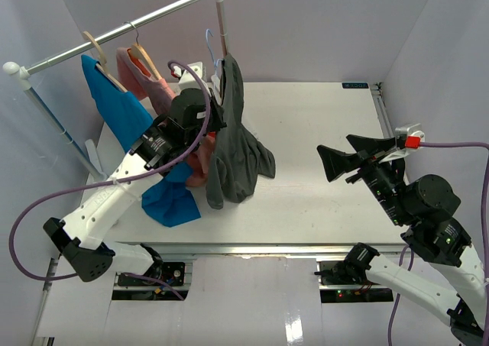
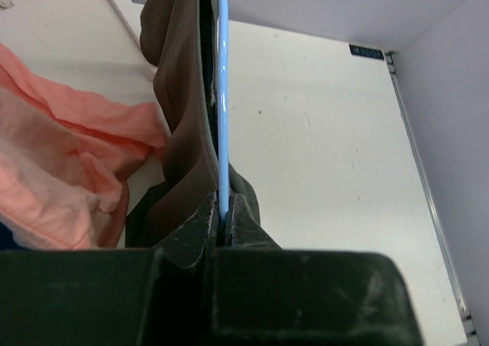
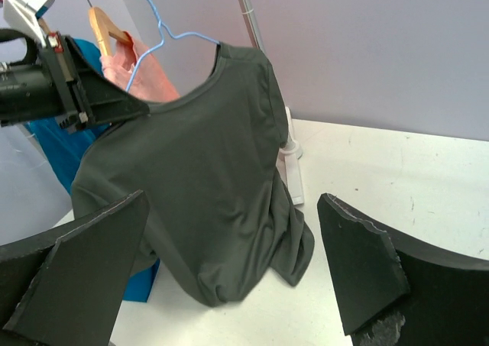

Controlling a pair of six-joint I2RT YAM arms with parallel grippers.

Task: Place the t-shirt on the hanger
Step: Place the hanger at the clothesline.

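White surface below us, charcoal-grey cloth t-shirt draped over thin light-blue wire hanger, our left claw gripping hanger, right claw released, clear of hanger

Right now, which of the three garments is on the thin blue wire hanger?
The dark grey t-shirt, rightmost of the three. Its wire hanger is light blue; the blue garment and the pink garment hang on tan wooden hangers.

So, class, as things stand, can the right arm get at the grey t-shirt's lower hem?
Probably yes: the right gripper is open and faces the t-shirt, with only bare table between them.
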